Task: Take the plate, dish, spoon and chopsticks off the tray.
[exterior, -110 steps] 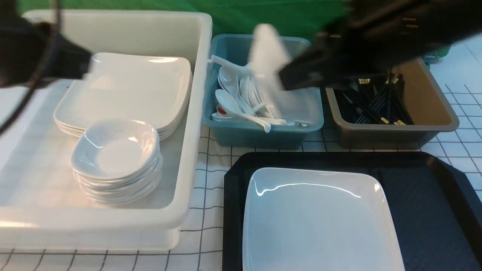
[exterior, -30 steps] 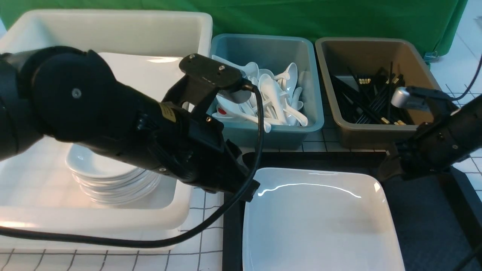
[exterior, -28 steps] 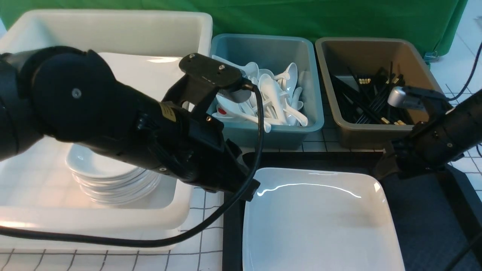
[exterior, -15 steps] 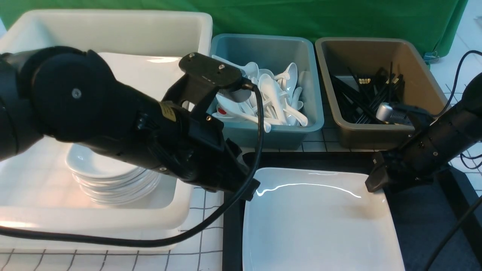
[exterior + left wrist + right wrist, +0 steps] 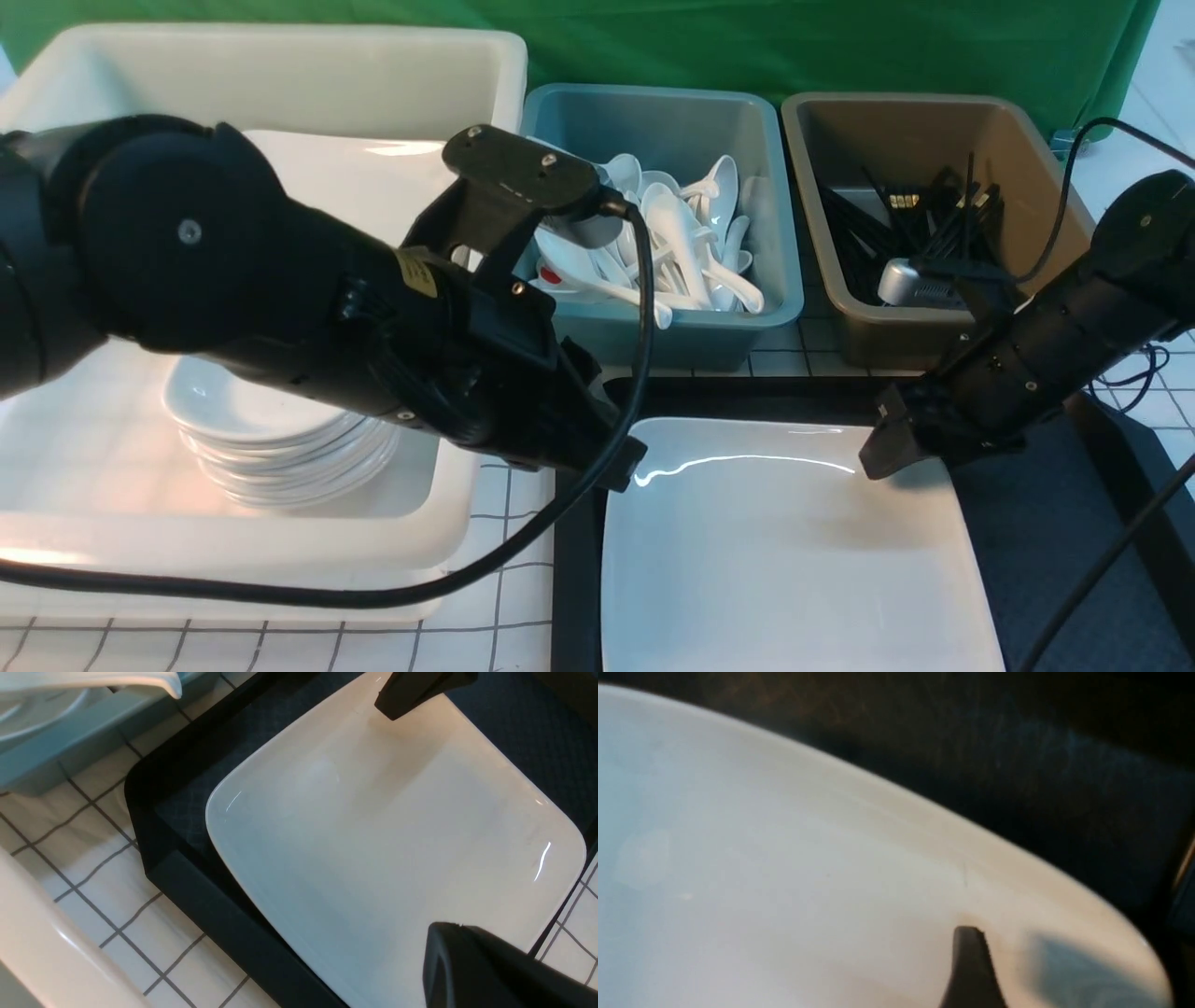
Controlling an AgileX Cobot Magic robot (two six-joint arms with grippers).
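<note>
The large white square plate (image 5: 794, 560) lies on the left part of the black tray (image 5: 1046, 523). My left gripper (image 5: 624, 464) hovers at the plate's far left corner. In the left wrist view one finger (image 5: 467, 961) shows over the plate (image 5: 373, 835), with nothing against its pad, so it is open. My right gripper (image 5: 882, 457) is open and low at the plate's far right corner. One of its fingertips (image 5: 971, 961) sits just inside the rim of the plate (image 5: 784, 882). No dish, spoon or chopsticks show on the tray.
A white tub (image 5: 485, 280) on the left holds stacked plates (image 5: 373, 177) and small dishes (image 5: 271, 439). Behind the tray, a blue tub (image 5: 780, 308) holds several spoons (image 5: 672, 252) and a brown tub (image 5: 934, 336) holds chopsticks (image 5: 896, 252). The left arm's cable (image 5: 523, 551) loops over the white tub's front.
My right arm has come down and leftward from in front of the brown tub to the plate's far right corner. The left arm has barely moved in the last second.
</note>
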